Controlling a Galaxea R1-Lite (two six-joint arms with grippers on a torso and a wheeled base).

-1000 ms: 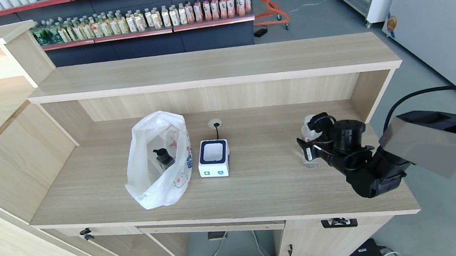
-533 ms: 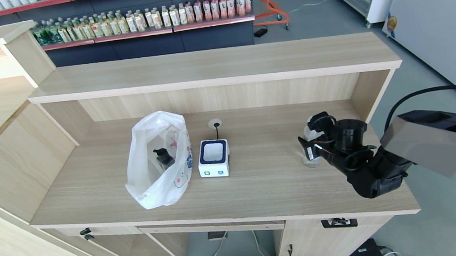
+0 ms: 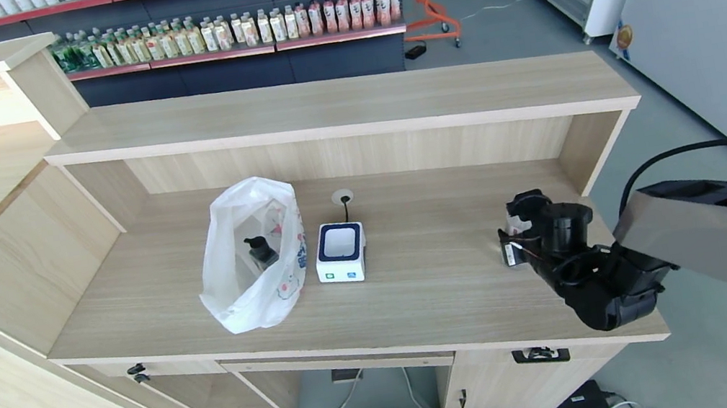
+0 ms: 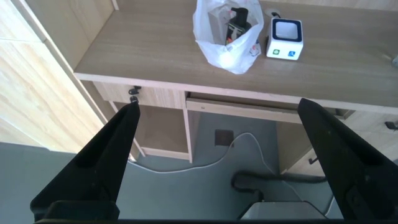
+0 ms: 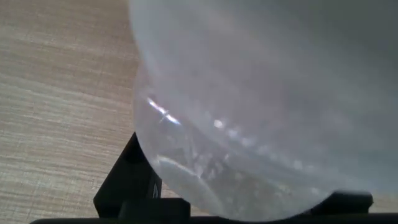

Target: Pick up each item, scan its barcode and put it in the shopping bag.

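Right wrist view: clear bottle (image 5: 261, 93), translucent, rounded, clamped between right gripper (image 3: 513, 230) fingers. Left gripper (image 4: 217, 106): fingers spread wide, empty. Since one second ago: right gripper drawn back, bottle with it.

Bright, even light fills the head view — soft shadows on the desk (image 3: 421, 290), edges bowing toward the corners — while the translucent item (image 5: 261, 93) at the right wrist camera blurs, flecked with small glints.

Counter (image 3: 430, 259) passable between scanner (image 3: 340, 251) and right end effector (image 3: 515, 229); shopping bag (image 3: 255, 254) just beside scanner; raised ledge (image 3: 333, 103) behind.
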